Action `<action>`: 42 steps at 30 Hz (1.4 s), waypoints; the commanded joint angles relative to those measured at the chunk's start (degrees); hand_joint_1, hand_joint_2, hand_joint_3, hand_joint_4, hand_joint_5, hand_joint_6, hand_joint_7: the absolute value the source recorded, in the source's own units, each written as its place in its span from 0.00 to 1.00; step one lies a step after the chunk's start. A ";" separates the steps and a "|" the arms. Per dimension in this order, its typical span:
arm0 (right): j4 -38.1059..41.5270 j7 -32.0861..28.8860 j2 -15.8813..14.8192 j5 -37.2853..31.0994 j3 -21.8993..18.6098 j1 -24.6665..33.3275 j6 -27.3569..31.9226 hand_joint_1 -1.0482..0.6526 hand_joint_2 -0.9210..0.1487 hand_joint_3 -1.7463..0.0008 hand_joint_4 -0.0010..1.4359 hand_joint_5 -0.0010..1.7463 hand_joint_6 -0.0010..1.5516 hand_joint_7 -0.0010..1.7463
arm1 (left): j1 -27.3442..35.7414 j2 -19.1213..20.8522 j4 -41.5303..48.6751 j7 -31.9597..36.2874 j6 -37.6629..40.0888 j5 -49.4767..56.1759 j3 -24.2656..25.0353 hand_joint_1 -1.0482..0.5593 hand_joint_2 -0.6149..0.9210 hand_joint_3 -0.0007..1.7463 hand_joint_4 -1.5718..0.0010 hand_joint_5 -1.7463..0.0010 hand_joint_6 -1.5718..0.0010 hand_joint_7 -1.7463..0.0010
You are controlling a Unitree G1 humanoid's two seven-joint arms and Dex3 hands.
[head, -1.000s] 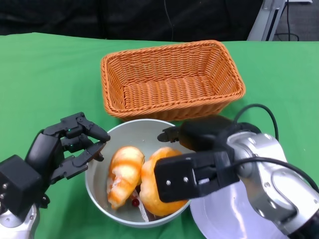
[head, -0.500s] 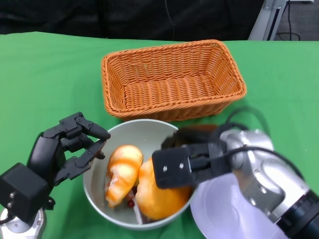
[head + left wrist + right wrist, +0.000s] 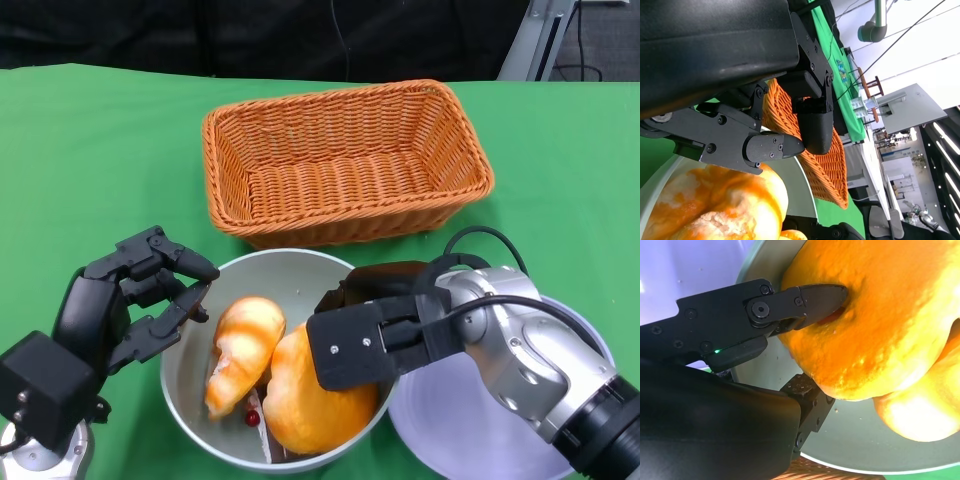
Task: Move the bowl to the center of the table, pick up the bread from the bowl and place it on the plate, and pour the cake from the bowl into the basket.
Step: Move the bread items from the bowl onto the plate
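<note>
A grey bowl (image 3: 262, 262) sits in front of the orange wicker basket (image 3: 345, 160). It holds a croissant-shaped bread (image 3: 240, 350), a round orange bread (image 3: 305, 405) and a small cake piece with a red berry (image 3: 255, 418). My right hand (image 3: 375, 340) presses against the round bread inside the bowl. In the right wrist view its fingers (image 3: 805, 297) dig into the round bread (image 3: 875, 325). My left hand (image 3: 140, 300) is shut at the bowl's left rim. The white plate (image 3: 470, 430) lies right of the bowl, partly under my right forearm.
The green tablecloth (image 3: 90, 160) covers the table, with bare cloth to the left and far right. The basket stands close behind the bowl. Dark background lies beyond the table's far edge.
My right hand has closed partly around the round bread and drawn it nearer to me. The bowl has slid slightly toward me and left. The left hand has barely moved.
</note>
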 commanded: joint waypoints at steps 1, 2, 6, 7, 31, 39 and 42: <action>1.03 -0.41 0.27 0.82 0.67 1.56 -0.09 0.34 0.00 0.96 0.68 0.08 0.60 0.05 | -0.07 0.68 1.26 0.45 -0.85 0.34 0.36 0.50 0.96 0.27 0.51 0.14 0.51 0.33; 1.04 -0.96 0.46 0.79 0.62 1.75 0.10 0.36 0.00 0.96 0.69 0.08 0.62 0.05 | -0.14 0.75 1.46 0.56 -1.07 0.54 0.34 0.50 0.96 0.27 0.51 0.14 0.51 0.32; 1.77 -3.13 0.87 0.78 0.77 1.67 -0.51 0.38 0.00 0.96 0.73 0.11 0.64 0.05 | -0.11 0.64 1.08 0.09 -0.30 -0.08 0.34 0.51 0.96 0.28 0.51 0.14 0.51 0.32; 1.79 -3.38 0.83 0.85 0.83 1.68 -0.68 0.38 0.00 0.96 0.73 0.11 0.64 0.05 | -0.12 0.60 1.08 -0.01 -0.27 -0.23 0.36 0.51 0.96 0.28 0.51 0.14 0.51 0.32; 1.91 -35.02 4.13 -4.49 -1.44 7.40 -5.55 0.45 0.00 0.89 0.49 0.74 0.70 0.01 | -1.06 0.63 4.03 -0.05 -1.58 -0.17 0.59 0.53 0.95 0.28 0.49 0.21 0.49 0.38; 3.39 -37.80 4.14 -4.01 -2.68 7.44 -8.47 0.43 0.00 0.88 0.45 0.87 0.74 0.07 | -1.65 0.72 5.74 -0.05 -3.05 -0.04 0.60 0.52 0.95 0.27 0.50 0.20 0.50 0.37; 3.95 -38.25 4.15 -3.85 -2.83 7.28 -9.02 0.43 0.00 0.87 0.44 0.90 0.73 0.08 | -1.79 0.75 6.12 0.01 -3.41 0.03 0.58 0.52 0.95 0.27 0.50 0.20 0.50 0.37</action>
